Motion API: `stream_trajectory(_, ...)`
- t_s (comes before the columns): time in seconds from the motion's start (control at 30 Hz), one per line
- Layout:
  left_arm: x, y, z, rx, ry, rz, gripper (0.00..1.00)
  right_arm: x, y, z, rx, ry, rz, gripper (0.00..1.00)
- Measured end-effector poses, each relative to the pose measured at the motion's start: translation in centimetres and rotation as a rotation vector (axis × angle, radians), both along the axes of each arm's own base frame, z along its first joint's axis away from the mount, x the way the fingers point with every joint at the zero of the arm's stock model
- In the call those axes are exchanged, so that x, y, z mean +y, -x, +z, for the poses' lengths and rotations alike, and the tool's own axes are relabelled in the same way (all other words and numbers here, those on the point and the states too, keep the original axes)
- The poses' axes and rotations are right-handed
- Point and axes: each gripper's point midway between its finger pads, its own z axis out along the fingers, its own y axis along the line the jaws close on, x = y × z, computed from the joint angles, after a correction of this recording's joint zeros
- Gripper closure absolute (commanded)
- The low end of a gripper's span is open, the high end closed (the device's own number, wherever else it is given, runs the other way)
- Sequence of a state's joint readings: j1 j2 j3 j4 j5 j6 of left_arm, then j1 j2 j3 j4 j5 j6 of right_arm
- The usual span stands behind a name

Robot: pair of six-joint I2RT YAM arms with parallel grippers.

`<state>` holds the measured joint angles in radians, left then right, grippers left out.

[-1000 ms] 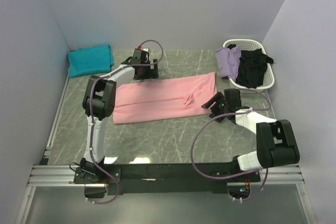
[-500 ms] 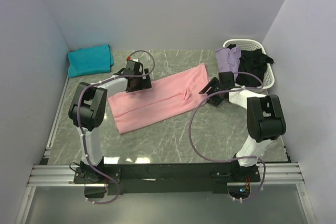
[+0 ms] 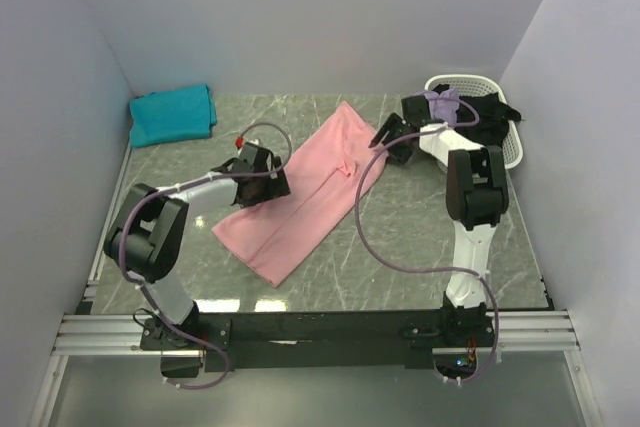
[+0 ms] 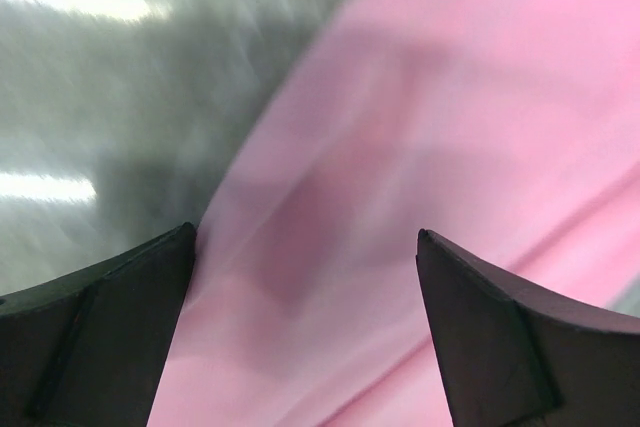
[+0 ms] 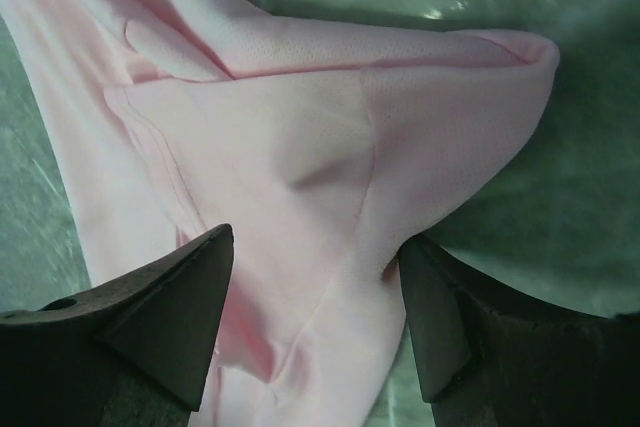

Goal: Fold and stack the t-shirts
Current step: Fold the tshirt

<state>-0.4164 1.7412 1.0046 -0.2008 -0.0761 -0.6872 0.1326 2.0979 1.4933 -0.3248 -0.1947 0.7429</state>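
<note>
Pink cloth takes up the middle of the scene: the light pink t-shirt [image 3: 305,197] lies folded into a long strip on the marbled grey table [image 3: 420,237]. It runs on a slant from its near end, left of centre, up to its far end, right of centre.

My left gripper [image 4: 305,230] sits low over the left long edge of that strip, about midway along it. Its jaws stand wide apart, with smooth pink cloth and a bit of bare table between them (the wrist picture is blurred, so I cannot tell whether the tips press on the cloth).

My right gripper [image 5: 317,235] is at the far end of the strip, on its right edge. Its jaws are apart too and stand astride a rumpled corner where a seam shows. The cloth reaches both inner faces, but nothing is pinched shut.

Further out, the teal t-shirt [image 3: 172,115] lies folded in the far left corner, well apart from the pink one. In the far right corner stands a white basket [image 3: 515,152] holding the lavender t-shirt [image 3: 437,107], which drapes over its left rim, and the black t-shirt [image 3: 485,127] beside it.
</note>
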Motion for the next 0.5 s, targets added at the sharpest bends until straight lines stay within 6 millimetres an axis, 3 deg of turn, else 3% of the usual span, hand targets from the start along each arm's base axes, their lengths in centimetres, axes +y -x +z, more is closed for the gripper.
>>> stream_trajectory(0.23, -4.1, 7.2, 0.2, 0.06, 0.062, -0.085, 0.01, 3.3, -4.6, 0.7, -0.009, -0.001, 0.115, 0.25)
stream_trajectory(0.4, -4.4, 11.4, 0.2, 0.124, 0.098, -0.086, 0.0, 6.8, -7.7, 1.5, -0.046, 0.002, 0.233, 0.23)
stream_trajectory(0.5, -4.3, 13.5, 0.2, 0.159, 0.108, -0.082, 0.01, 8.2, -8.1, 1.8, -0.065, -0.002, 0.287, 0.21)
